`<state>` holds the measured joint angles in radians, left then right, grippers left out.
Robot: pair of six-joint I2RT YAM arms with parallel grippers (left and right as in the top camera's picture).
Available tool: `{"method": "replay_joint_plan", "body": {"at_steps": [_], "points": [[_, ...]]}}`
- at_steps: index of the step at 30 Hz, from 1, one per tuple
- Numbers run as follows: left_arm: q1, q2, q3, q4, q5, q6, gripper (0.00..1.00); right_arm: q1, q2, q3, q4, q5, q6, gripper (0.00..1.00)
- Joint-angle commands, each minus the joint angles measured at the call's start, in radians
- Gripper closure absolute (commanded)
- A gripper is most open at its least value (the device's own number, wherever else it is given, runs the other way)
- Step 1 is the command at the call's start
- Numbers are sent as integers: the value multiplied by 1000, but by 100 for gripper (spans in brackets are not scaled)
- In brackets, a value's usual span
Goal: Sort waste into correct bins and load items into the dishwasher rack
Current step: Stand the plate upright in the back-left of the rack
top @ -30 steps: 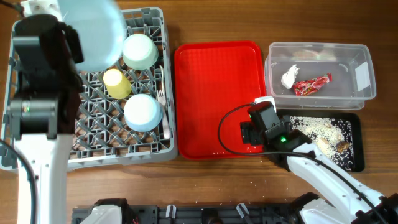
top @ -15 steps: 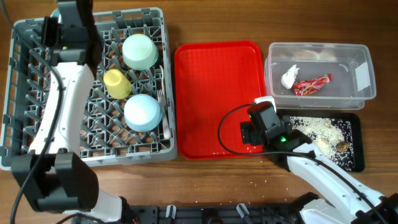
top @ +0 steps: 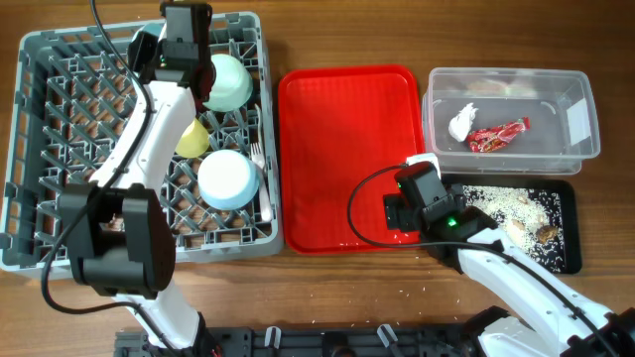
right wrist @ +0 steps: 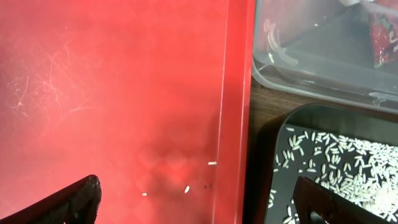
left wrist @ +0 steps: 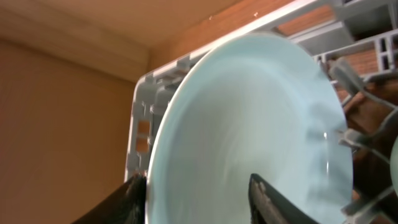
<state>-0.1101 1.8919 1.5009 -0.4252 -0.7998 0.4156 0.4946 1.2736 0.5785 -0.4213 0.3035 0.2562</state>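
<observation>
The light blue plate (left wrist: 249,118) stands on edge in the grey dishwasher rack (top: 60,119), filling the left wrist view. My left gripper (left wrist: 199,199) straddles its rim, jaws apart, one finger behind the rim and one before its face. From overhead the left arm (top: 184,35) hides the plate. Two pale bowls (top: 226,81) (top: 228,178), a yellow cup (top: 190,139) and white cutlery (top: 262,178) sit in the rack. The tissue (top: 461,121) and red wrapper (top: 498,134) lie in the clear tub (top: 511,71). My right gripper (right wrist: 202,199) hangs open, holding nothing, over the red tray's right edge.
The red tray (top: 337,139) lies between the rack and the bins, with a few grains (right wrist: 186,188) on it. The black tray (top: 568,253) holds whitish grains (top: 501,206) and brown bits. Stray grains (top: 417,293) dot the table's front.
The left arm has swung right over the rack's back. The plate it held high over the rack's back left now stands among the pegs, and the left jaws have parted. The right arm stays still.
</observation>
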Motion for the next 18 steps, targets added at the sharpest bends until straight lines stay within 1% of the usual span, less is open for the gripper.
{"method": "replay_joint_plan", "body": {"at_steps": [1,2,4,5,6,7,8,9,11,12,13,14,15,16,17,18], "points": [[-24,-10,-9,-75,75,-267,16,0,0,9,2,1,6,0],[-34,-29,-9,-94,101,-300,0,0,0,9,2,1,6,0],[-54,-77,-9,-117,117,-400,0,0,0,9,2,1,6,0],[-65,-118,-9,-135,142,-469,0,0,0,9,2,1,6,0],[-77,-176,-9,-163,171,-566,0,0,0,9,2,1,6,0],[-81,-222,-9,-192,228,-636,0,0,0,9,2,1,6,0],[-85,-257,-9,-224,306,-692,0,0,0,9,2,1,6,0],[-86,-312,-9,-287,500,-772,0,0,0,9,2,1,6,0],[-91,-346,-9,-417,784,-932,1,0,0,9,2,1,6,0],[-106,-334,-11,-476,880,-948,10,0,0,9,2,1,6,0],[-130,-318,-20,-509,890,-948,10,0,0,9,2,1,6,0],[-148,-306,-32,-511,885,-948,13,0,0,9,2,1,6,0],[-174,-287,-58,-497,884,-948,13,0,0,9,3,1,6,0],[-202,-264,-89,-467,879,-948,16,0,0,9,2,1,6,0],[-231,-231,-124,-420,873,-948,18,0,0,9,2,1,6,0],[-251,-197,-149,-379,866,-948,18,0,0,9,2,1,6,0]]}}
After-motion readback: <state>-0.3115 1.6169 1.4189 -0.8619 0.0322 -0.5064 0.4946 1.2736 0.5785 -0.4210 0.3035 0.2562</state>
